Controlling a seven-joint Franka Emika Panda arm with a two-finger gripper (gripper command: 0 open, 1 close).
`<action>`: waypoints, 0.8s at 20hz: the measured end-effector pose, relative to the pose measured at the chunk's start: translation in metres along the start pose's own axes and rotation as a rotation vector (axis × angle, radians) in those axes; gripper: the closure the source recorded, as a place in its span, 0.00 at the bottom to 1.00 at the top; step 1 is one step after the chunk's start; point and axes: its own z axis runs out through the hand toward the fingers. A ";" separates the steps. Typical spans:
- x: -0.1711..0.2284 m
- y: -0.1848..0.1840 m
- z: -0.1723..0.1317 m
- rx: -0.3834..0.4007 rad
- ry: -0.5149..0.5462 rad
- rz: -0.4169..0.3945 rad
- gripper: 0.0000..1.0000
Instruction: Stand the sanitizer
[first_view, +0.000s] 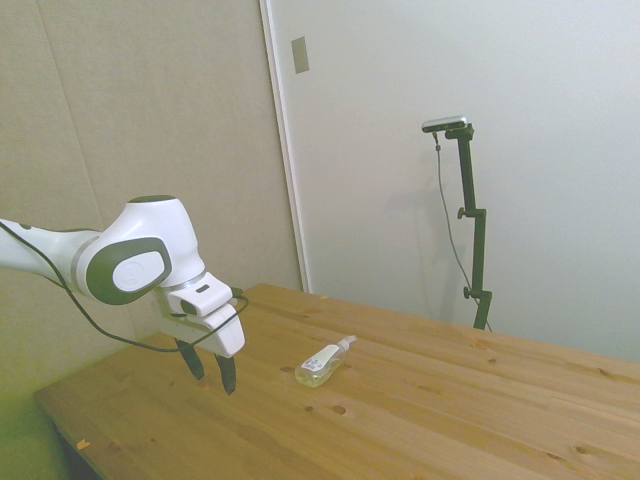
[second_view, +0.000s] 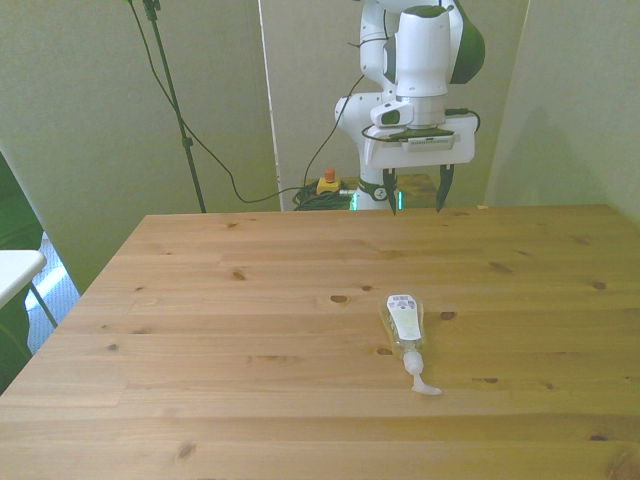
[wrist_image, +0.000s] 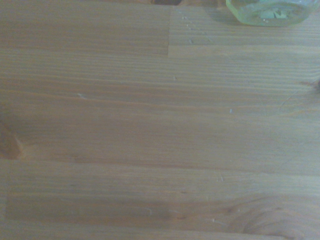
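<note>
While the gripper (first_view: 212, 372) hangs above the table (first_view: 420, 420) with its two dark fingers pointing down and set well apart, it holds nothing and touches nothing. The sanitizer (first_view: 326, 363) lies flat on its side on the bare wood, well apart from the gripper; in the side view its white spray top points away from the arm, and in the front view the sanitizer (second_view: 405, 331) rests near the middle of the table with its label up and its nozzle toward the near edge. The wrist view shows mostly wood grain, with only the rounded, yellowish base of the sanitizer (wrist_image: 267, 11) cut off at the frame's border, so the gripper is probably not yet over the bottle. The job looks barely begun: the bottle has to be reached, grasped and tipped upright onto its base. The likely trouble comes from the bottle itself, which is slim, smooth and rounded; fingers closing off-centre could roll it aside or squirt it out from between them. A grip too near the nozzle might let the heavier liquid end swing, and coming down too low could press the fingertips into the table. Once upright, so narrow a base may let it topple if released at a tilt. Nothing else lies on the table, and no obstacle stands between gripper and bottle.
</note>
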 end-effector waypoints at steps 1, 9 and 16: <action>0.000 0.000 0.000 0.000 0.000 0.002 0.00; 0.041 -0.015 -0.006 -0.030 0.056 0.048 0.00; 0.146 -0.055 -0.008 -0.014 0.100 0.104 0.00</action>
